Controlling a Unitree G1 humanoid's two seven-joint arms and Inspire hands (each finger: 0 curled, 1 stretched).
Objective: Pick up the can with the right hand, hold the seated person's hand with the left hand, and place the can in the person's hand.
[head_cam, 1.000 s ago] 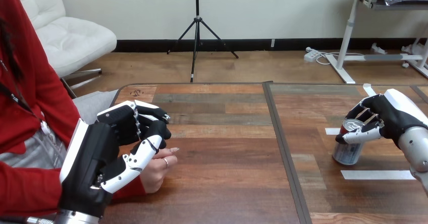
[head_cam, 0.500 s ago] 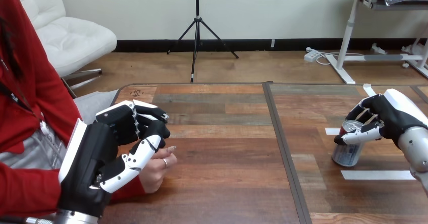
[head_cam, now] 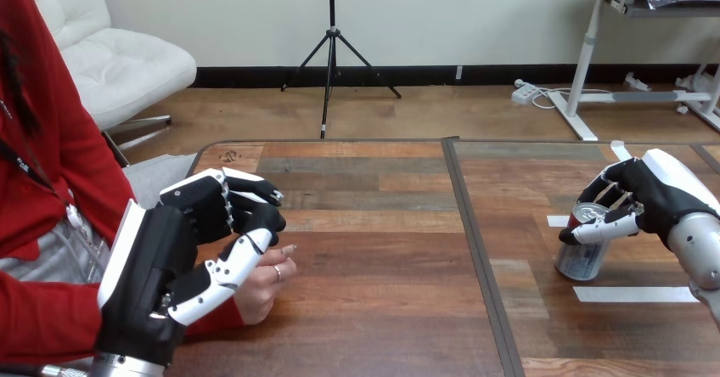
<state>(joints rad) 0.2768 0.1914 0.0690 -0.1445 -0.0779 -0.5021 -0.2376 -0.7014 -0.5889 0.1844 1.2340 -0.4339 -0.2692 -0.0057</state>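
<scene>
The right hand (head_cam: 649, 194) grips the top of the can (head_cam: 582, 260), which seems not yet lifted, near the right edge of the table (head_cam: 382, 309). The left hand (head_cam: 182, 241) is above the person's hand (head_cam: 263, 290) near the left edge; a grip cannot be told. Lifting and handover remain.

Wooden plank table (head_cam: 374, 258), a dark seam (head_cam: 477, 258) between the left hand (head_cam: 157, 258) and right hand (head_cam: 658, 192). White tape strips (head_cam: 635, 294) lie near the right hand. Beyond the left hand stands a white chair (head_cam: 119, 67); farther off, brown floor (head_cam: 441, 114), a black tripod (head_cam: 331, 33), a pale wall (head_cam: 475, 12)
</scene>
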